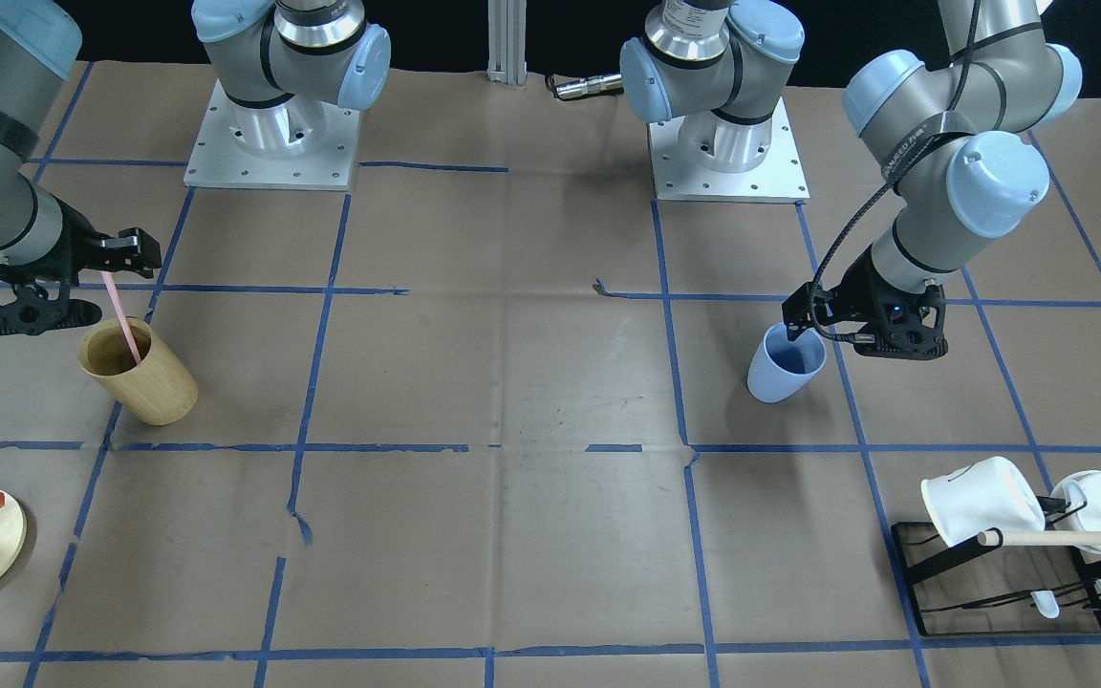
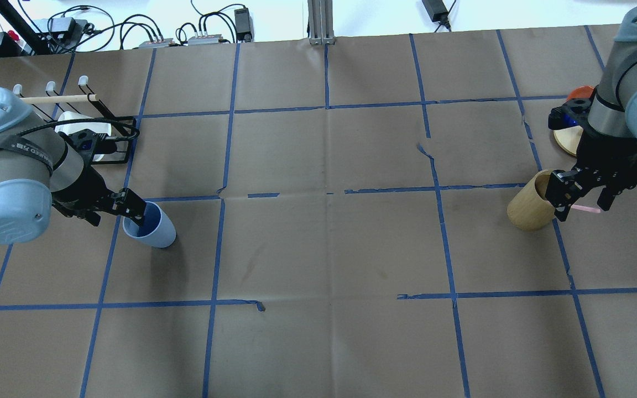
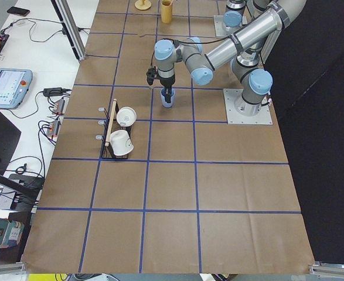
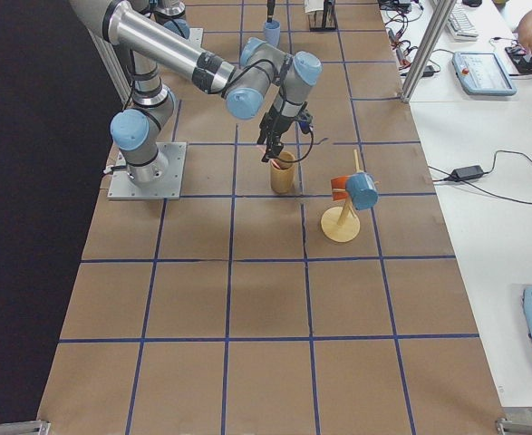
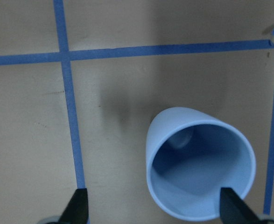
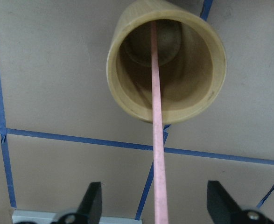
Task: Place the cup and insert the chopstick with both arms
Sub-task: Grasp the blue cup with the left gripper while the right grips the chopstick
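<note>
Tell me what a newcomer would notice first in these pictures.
A pink chopstick slants out of a wooden cup beneath the right claw, near one end of the table. Near the other end, the left claw hangs open over an upright blue cup, one finger at its rim.

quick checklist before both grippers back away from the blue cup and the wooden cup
1. Blue cup upright on the table: ok.
2. Left gripper open: ok.
3. Left gripper clear of the blue cup: ok. One finger hovers just above the rim, so lifting straight up looks safer than moving sideways.
4. Pink chopstick has its lower end inside the wooden cup: ok.
5. Right gripper open, with both fingers apart from the chopstick: ok.
6. Chopstick's upper end free of the right gripper's body: cannot tell, because it runs out of the wrist view between the fingers.
</note>
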Controlling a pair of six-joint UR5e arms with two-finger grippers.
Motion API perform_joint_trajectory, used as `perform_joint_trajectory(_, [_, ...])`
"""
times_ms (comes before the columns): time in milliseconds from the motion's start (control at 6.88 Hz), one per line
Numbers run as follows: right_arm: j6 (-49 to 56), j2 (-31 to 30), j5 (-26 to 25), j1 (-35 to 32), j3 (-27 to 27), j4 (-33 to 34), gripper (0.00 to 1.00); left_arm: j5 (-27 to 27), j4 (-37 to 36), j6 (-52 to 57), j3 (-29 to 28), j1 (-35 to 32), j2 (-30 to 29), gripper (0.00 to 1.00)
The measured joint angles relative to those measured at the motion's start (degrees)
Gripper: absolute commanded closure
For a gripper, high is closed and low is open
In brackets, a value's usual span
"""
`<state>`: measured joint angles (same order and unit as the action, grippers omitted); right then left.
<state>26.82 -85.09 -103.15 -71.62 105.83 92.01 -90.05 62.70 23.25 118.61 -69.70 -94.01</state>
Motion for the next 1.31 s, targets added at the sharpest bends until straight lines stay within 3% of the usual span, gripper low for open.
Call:
perform_joint_trajectory(145, [-0.01,-0.03,-1.18,0.23,0.23,-0.59,0.51,-0.04,-1.38,-0.01,0.29,-0.02,-1.09,0.16])
perform_joint_trajectory(436, [-0.14,-0.10,-2.38,0.39,0.40,-1.24,0.82,-0.08,-2.59,-0.01,0.36,-0.01,-2.35,0.58])
perform_joint_trajectory(581, [-0.68,-0.13,-2.44,0.41,0.40,-1.88,0.94,-0.11,-2.79,-0.17,0.36,0.03,-2.58,0.75])
perform_joint_trajectory(726, [-1.54,-0.19,-2.31,0.42,0.30,-2.78,0.97,-0.08,-2.91,-0.44,0.34,0.06,-2.69,0.93])
perform_joint_trajectory(1308, [-2.22,-0.75,-1.90,0.43,-0.35,-4.19,0.97,1.08,-2.48,-3.48,-1.01,-1.40,-2.70,0.96])
